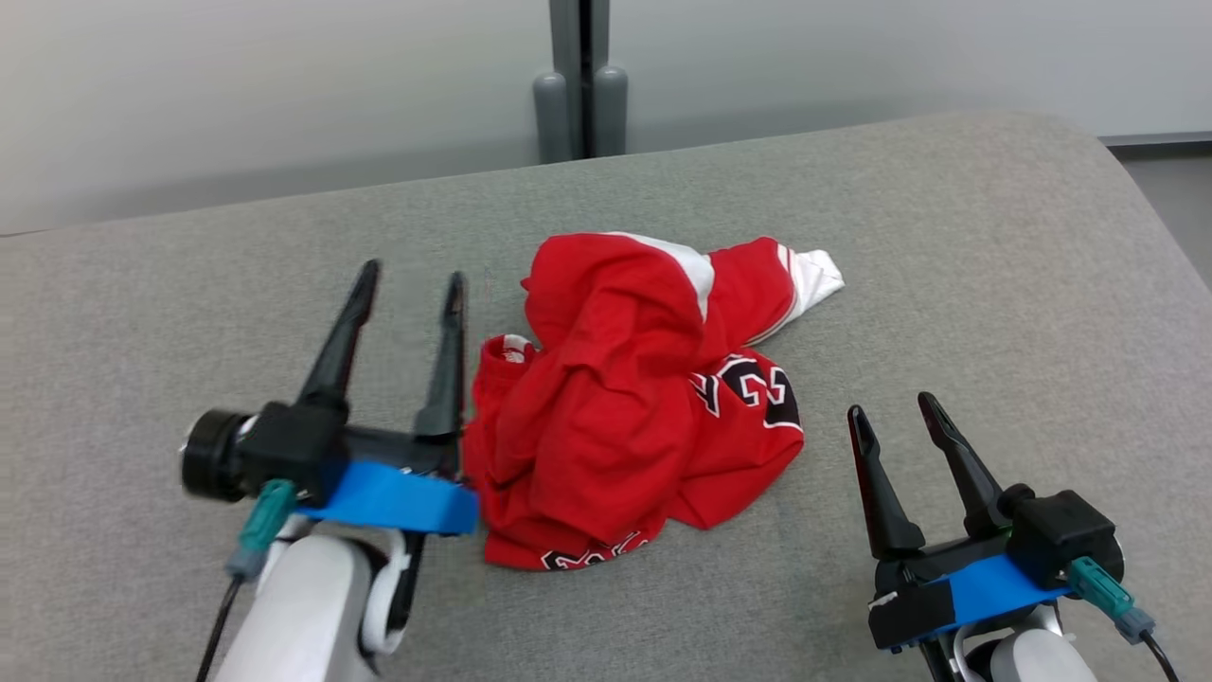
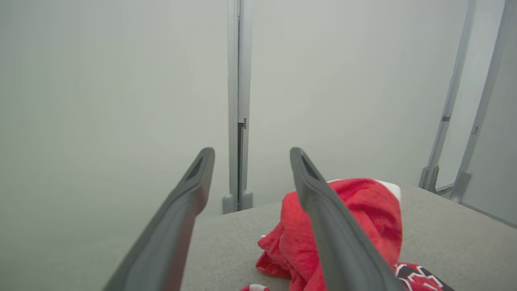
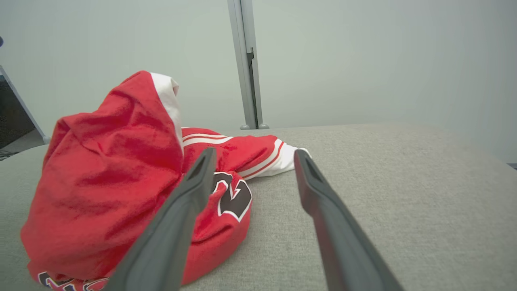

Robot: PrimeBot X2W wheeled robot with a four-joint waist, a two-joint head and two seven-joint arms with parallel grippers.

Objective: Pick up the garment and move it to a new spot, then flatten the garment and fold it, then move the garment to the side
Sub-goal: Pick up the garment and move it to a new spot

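Room: a plain pale wall (image 1: 284, 85) runs along the far side, and a grey upright post (image 1: 579, 76) stands against it near the middle.
Surface: a broad grey fabric-covered top (image 1: 947, 284), rounded at its far right corner, stretches from near to far.
Garment: the red garment (image 1: 615, 407) lies in a crumpled heap about the middle of the grey top, bunched up high rather than flat. It sits between the two grippers, closer to the left one.
Left arm: a pale forearm (image 1: 303, 606) comes up from the near left edge.
Left gripper: the left gripper (image 1: 414, 275) stands with its two dark fingers spread apart and nothing between them. Its right-hand finger is just beside the heap's left edge; I cannot tell whether it touches the cloth.
Right gripper: the right gripper (image 1: 892, 405) sits at the near right, fingers parted and empty, apart from the cloth, with bare grey top between them.
Blue brackets: one on each wrist, left (image 1: 398, 497) and right (image 1: 994, 587).
Sleeve: a white-trimmed sleeve (image 1: 814, 275) pokes out of the heap toward the far right, lying on the top.
Lettering: black-and-white lettering (image 1: 757, 388) shows on the heap's right side, and more along its near hem.
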